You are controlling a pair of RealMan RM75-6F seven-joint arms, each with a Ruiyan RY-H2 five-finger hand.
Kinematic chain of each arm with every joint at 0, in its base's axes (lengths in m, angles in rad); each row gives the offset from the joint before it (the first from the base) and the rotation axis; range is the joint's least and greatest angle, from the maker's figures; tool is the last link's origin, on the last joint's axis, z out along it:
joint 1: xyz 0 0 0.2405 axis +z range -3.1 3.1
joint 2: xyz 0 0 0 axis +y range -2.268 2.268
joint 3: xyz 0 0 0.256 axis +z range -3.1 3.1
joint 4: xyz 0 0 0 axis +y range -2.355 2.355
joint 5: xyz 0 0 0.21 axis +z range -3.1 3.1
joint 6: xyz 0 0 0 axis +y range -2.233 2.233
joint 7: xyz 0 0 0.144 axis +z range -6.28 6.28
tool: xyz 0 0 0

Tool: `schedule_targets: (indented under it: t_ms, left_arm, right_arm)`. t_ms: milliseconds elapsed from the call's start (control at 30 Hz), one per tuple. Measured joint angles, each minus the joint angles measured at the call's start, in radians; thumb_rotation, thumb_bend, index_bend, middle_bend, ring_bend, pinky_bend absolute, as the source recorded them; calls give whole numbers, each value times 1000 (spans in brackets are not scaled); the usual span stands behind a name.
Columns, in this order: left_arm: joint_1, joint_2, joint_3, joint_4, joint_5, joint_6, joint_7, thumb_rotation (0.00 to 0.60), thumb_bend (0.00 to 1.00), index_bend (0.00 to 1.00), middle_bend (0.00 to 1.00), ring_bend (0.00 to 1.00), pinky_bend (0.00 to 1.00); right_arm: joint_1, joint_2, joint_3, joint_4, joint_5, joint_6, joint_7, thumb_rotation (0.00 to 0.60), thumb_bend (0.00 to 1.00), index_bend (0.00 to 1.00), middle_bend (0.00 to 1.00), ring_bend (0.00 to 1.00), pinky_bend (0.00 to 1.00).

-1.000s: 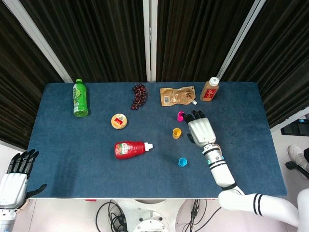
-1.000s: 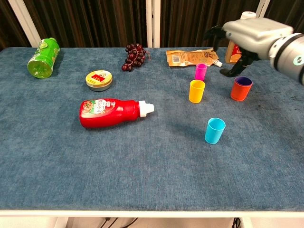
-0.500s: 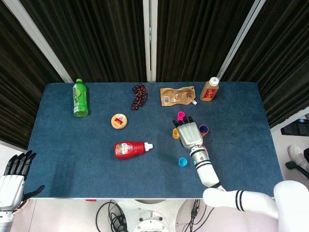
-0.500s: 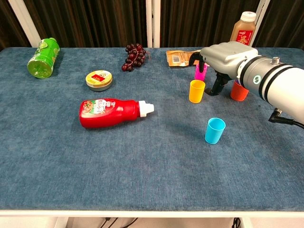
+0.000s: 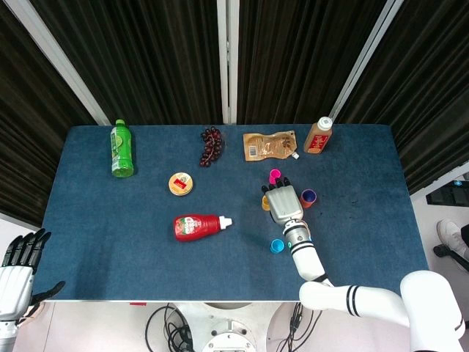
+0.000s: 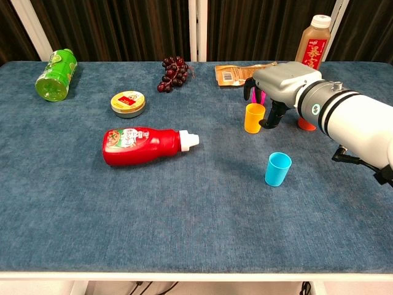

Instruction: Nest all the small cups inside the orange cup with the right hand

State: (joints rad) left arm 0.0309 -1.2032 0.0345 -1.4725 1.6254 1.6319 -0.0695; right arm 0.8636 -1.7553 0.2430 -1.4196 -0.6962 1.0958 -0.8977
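Your right hand (image 6: 279, 86) sits over the cup cluster: one cup (image 6: 254, 117) just left of it, another (image 6: 304, 123) peeking out behind on its right, a third (image 6: 277, 169) nearer you (well apart). Ketchup bottle (image 6: 147, 145) lies centre-left.

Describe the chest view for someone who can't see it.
The robot's right hand hovers open over a yellow cup on a blue table, with a blue cup nearer the camera. A red ketchup bottle lies on its side at centre-left.
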Motion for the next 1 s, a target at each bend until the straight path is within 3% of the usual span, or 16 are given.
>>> schedule_targets:
  t_ms: [700,1000]
  left_arm:
    - [11,2,-4,21,-19,-2,-22,600,101,10,0,0,0]
    - [13,0,-5,18,-18,1,-18,600,101,10,0,0,0]
  right_arm:
    - [29,-53,-9,93,-11,1,15,600,307,431,452,231,154]
    - [0,43,22,-16,-57,53,72,600,308,437,456,236,154]
